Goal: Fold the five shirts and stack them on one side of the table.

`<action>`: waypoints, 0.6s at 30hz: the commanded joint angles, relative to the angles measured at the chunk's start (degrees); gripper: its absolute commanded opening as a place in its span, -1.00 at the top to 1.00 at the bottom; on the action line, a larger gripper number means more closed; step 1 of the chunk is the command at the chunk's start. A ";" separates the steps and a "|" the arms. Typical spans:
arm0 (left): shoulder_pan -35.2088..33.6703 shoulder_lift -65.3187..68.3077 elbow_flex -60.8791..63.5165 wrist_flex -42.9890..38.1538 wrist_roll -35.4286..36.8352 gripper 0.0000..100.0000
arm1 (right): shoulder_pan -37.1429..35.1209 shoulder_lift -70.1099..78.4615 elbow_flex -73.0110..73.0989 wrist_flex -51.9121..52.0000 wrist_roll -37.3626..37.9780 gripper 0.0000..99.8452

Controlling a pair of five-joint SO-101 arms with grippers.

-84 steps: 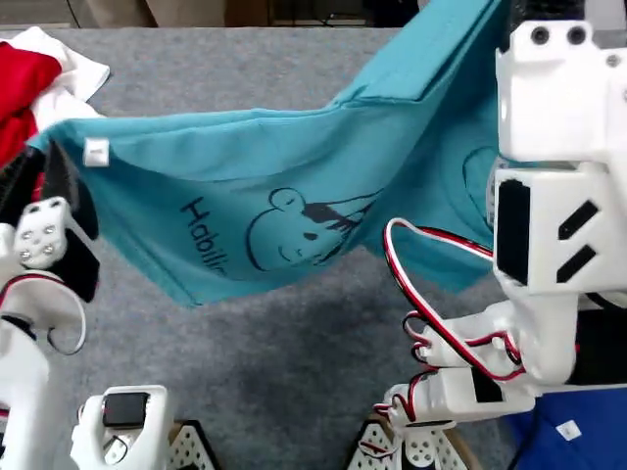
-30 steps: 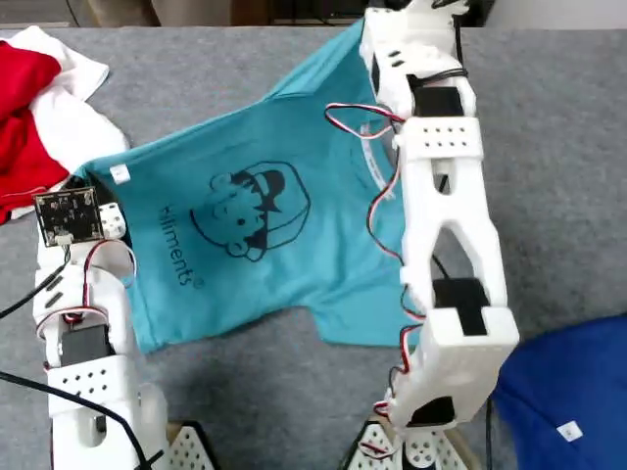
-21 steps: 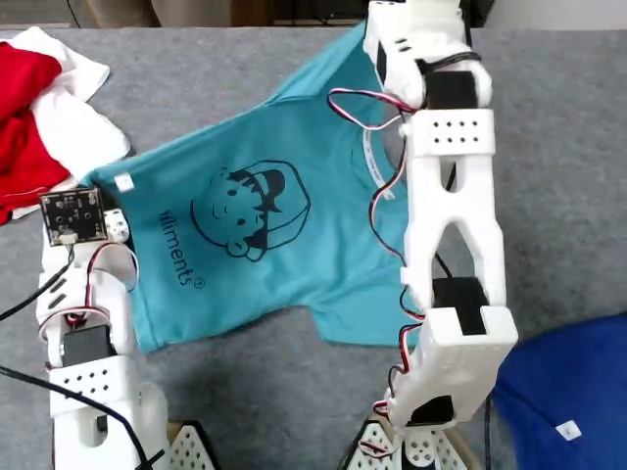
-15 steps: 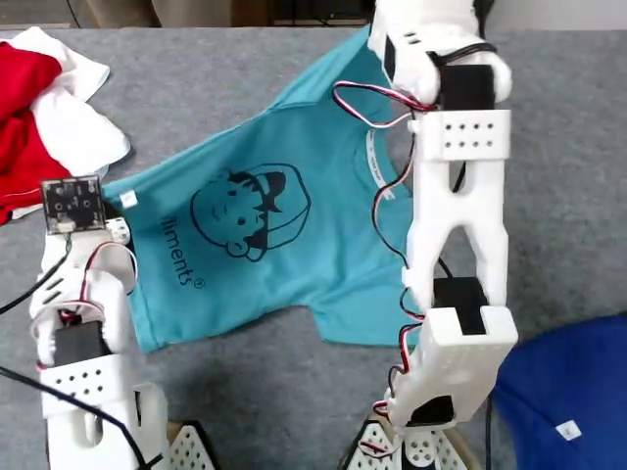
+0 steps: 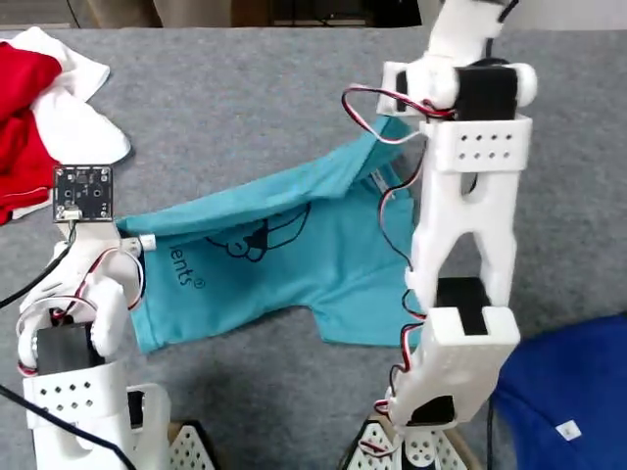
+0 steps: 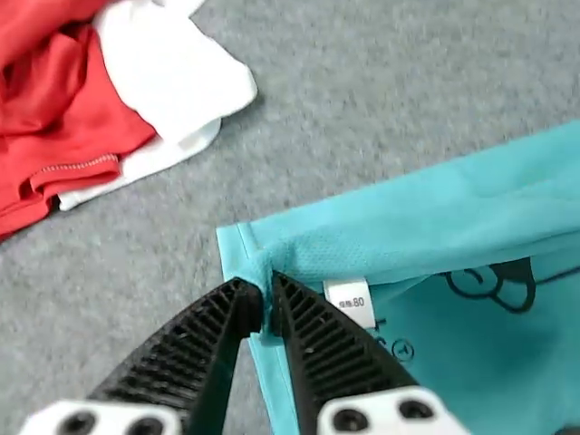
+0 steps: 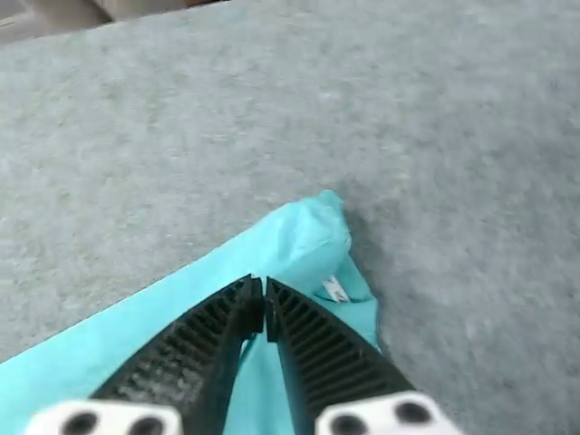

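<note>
Fabric this thin looks light, limp and prone to sag, so the teal shirt, half-doubled on the grey table, wants holding at its edges, where the left gripper and right gripper each pinch, apparently clamped on a hem.

Grey felt-like table surface
</note>
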 commanded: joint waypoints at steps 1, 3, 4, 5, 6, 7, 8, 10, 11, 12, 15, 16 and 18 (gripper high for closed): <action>0.26 -0.84 -3.78 2.73 -0.09 0.96 | 3.03 -3.65 0.84 1.14 1.58 0.99; 0.35 -0.84 -4.48 4.31 -0.09 0.96 | 3.82 -6.29 4.88 1.14 3.43 0.99; 0.35 -0.84 -4.66 4.92 -0.09 0.96 | 4.00 -7.87 7.60 1.14 3.96 0.99; 0.35 -0.84 -4.66 5.19 -0.09 0.96 | 4.00 -9.71 10.59 1.14 4.57 0.99; 0.35 -0.84 -4.66 5.54 -0.09 0.96 | 4.00 -11.74 13.93 1.14 5.19 0.99; 0.35 -0.84 -4.66 5.63 0.00 0.96 | 3.82 -13.93 17.63 1.14 5.63 0.99; 0.35 -0.84 -4.40 5.63 0.00 0.96 | 3.56 -16.13 21.41 1.14 5.80 0.99; 0.35 -0.84 -4.31 6.42 0.09 0.96 | 2.59 -20.26 29.05 1.05 5.98 0.99; 0.44 -0.84 -4.57 7.56 0.09 0.96 | 2.15 -22.20 32.75 1.05 5.98 0.99; 0.70 -0.84 -4.66 8.62 0.09 0.96 | 1.71 -24.04 36.35 1.05 5.98 0.99; 0.62 -0.84 -4.66 10.11 0.09 0.96 | 1.71 -28.26 44.70 0.88 5.98 0.99; 0.44 -0.84 -4.57 10.29 0.09 0.96 | 1.71 -29.32 46.90 0.88 5.98 0.99; 0.44 -0.84 -4.66 11.43 0.09 0.96 | 1.98 -31.16 50.33 0.88 5.98 0.99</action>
